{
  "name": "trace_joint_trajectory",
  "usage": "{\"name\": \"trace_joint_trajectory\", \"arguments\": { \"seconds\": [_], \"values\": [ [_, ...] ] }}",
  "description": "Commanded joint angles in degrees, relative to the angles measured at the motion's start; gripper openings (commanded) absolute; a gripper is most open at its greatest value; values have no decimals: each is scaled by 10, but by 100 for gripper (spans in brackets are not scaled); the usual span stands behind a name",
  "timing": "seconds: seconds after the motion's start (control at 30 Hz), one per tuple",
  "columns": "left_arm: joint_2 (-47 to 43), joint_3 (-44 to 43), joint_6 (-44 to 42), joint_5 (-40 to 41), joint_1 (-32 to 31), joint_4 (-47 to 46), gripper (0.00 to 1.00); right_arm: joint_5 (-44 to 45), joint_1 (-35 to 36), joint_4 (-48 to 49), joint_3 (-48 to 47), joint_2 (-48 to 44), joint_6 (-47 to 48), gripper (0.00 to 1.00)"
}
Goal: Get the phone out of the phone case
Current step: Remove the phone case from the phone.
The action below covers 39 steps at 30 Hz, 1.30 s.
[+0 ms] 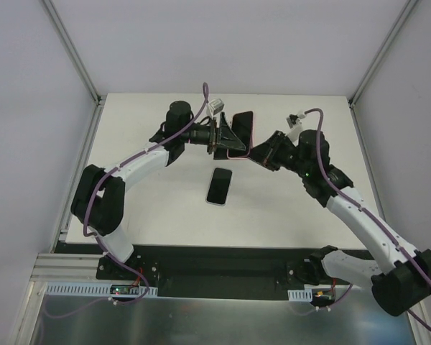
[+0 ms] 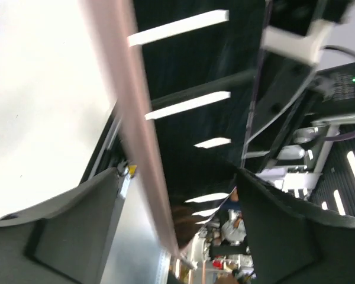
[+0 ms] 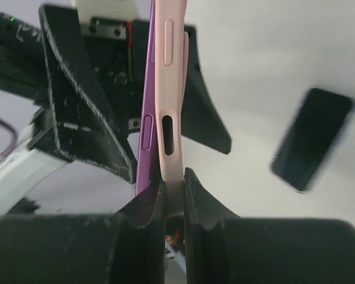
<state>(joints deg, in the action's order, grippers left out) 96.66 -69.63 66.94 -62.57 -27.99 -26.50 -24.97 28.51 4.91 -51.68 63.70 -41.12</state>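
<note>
A pink phone case (image 3: 173, 89) with a purple phone (image 3: 147, 130) in it is held on edge above the table (image 1: 158, 208); the purple edge stands slightly apart from the pink one. My right gripper (image 3: 173, 183) is shut on the case's near end. In the top view the case (image 1: 243, 126) sits between both grippers. My left gripper (image 1: 226, 140) is open and straddles the case, its fingers (image 3: 86, 100) clear of it on both sides. In the left wrist view the pink edge (image 2: 136, 118) and the dark glossy screen (image 2: 189, 65) run between my open left gripper (image 2: 177, 173).
A second dark phone (image 1: 219, 185) lies flat on the white table below the grippers, and shows blurred in the right wrist view (image 3: 312, 139). White walls enclose the table on three sides.
</note>
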Motion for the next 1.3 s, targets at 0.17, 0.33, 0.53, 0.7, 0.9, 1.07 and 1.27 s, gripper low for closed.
{"name": "trace_joint_trajectory", "arguments": {
  "seconds": [0.17, 0.33, 0.53, 0.7, 0.9, 1.07, 1.27],
  "values": [
    [9, -31, -106, -20, -1, 123, 96, 364, 0, -393, -97, -95, 212, 1],
    [27, -27, -98, -23, 5, 126, 96, 362, 0, -445, -86, -18, 256, 1],
    [37, -31, -129, -26, 6, 165, 95, 373, 29, -511, -109, 75, 295, 1],
    [47, -51, -152, -46, 11, 207, 94, 366, 48, -521, -117, 126, 319, 1],
    [49, -46, -178, -48, 13, 237, 94, 369, 66, -505, -115, 195, 319, 1],
    [52, -53, -182, -49, 13, 244, 94, 374, 76, -467, -105, 223, 314, 19],
    [52, -60, -187, -60, 13, 247, 94, 400, 81, -424, -91, 250, 304, 37]
  ]
}}
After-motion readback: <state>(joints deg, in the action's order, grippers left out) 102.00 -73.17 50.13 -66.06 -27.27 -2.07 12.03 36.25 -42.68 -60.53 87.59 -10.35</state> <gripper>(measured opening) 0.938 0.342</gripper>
